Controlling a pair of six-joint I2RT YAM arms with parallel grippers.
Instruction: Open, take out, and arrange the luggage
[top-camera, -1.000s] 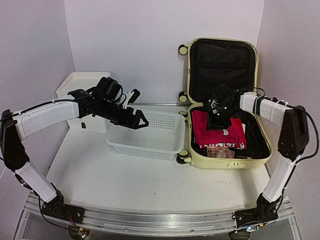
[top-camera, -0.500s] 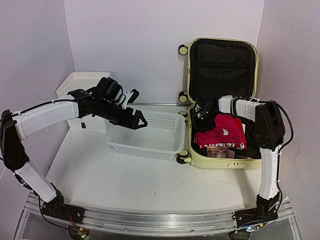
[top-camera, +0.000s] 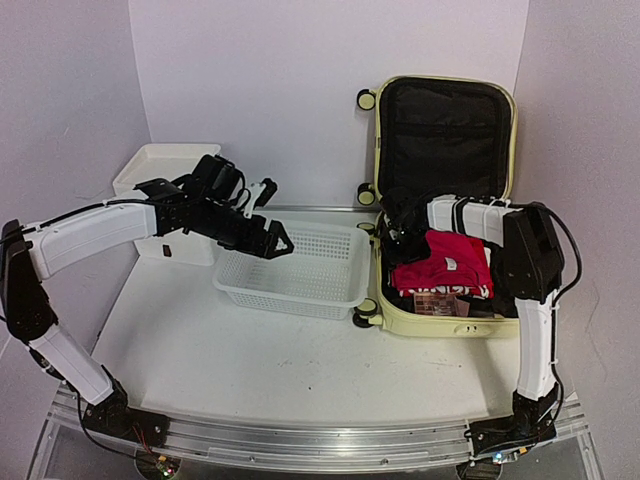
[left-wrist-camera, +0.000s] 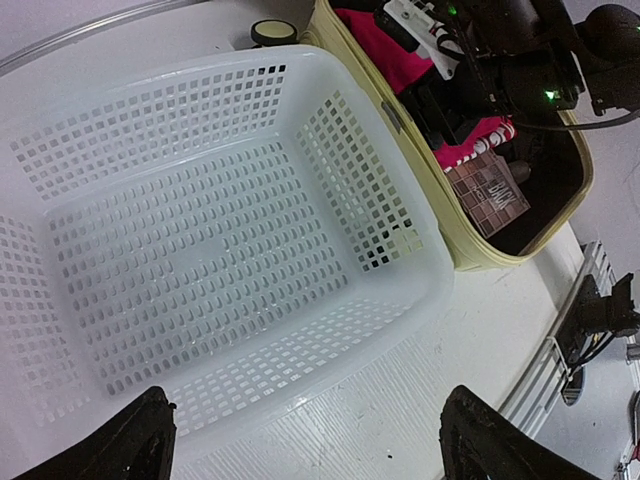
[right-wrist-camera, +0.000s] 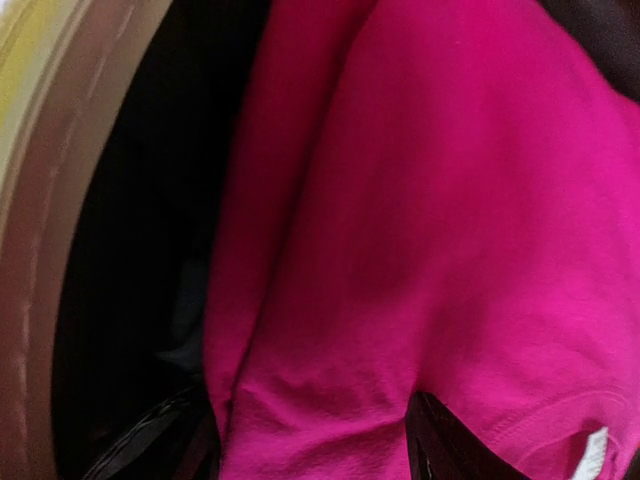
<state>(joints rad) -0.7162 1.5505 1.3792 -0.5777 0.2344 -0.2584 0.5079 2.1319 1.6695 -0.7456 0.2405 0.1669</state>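
Observation:
The luggage (top-camera: 447, 200) is a pale yellow hard-shell suitcase lying open at the right, with its black-lined lid upright against the wall. It also shows in the left wrist view (left-wrist-camera: 430, 190). A red garment (top-camera: 445, 262) lies bunched inside it, filling the right wrist view (right-wrist-camera: 430, 220). My right gripper (top-camera: 398, 235) is at the garment's left edge by the suitcase wall, its fingers (right-wrist-camera: 445, 445) closing on a fold of red cloth. My left gripper (top-camera: 275, 240) is open and empty above the white perforated basket (top-camera: 290, 265), fingertips (left-wrist-camera: 150, 435) wide apart.
A brown patterned flat box (top-camera: 440, 303) lies at the suitcase's near edge, also visible in the left wrist view (left-wrist-camera: 487, 195). A white plastic drawer box (top-camera: 165, 170) stands at the back left. The basket (left-wrist-camera: 200, 240) holds nothing.
My right gripper moved from over the garment's middle to its left edge, and the red cloth stayed about where it was. The left arm barely moved.

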